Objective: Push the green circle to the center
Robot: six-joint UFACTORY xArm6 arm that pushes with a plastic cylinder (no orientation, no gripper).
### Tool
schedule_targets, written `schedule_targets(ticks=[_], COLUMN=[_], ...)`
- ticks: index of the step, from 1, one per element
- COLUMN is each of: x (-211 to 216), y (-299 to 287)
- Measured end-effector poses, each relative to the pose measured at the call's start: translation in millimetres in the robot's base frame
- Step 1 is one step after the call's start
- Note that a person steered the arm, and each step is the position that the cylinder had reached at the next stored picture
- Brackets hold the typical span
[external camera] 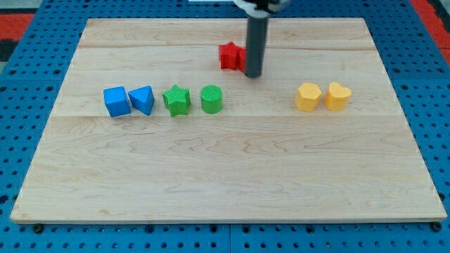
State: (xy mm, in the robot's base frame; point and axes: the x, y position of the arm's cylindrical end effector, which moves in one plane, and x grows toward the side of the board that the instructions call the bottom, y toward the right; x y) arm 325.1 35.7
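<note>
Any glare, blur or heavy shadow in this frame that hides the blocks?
Camera view: even, soft light, no glare on the board; the green circle and green star look sharp with faint shadows; my tip partly hides the red block.

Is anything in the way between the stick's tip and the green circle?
No. My tip sits toward the view's top, right of the green circle, beside the red block. Only bare board lies between them. The green star sits on the circle's far side.
</note>
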Motion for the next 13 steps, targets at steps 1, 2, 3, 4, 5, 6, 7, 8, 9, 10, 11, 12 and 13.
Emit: schedule_targets(ticks=[1,2,3,4,5,6,7,8,9,10,11,12,13], x=[-9,-9,20,77,148,173,142,122,113,85,83,102,107], y=[-8,-39,-9,-1,-13,-52,-75,-78,-101,-105,-90,-87,-87])
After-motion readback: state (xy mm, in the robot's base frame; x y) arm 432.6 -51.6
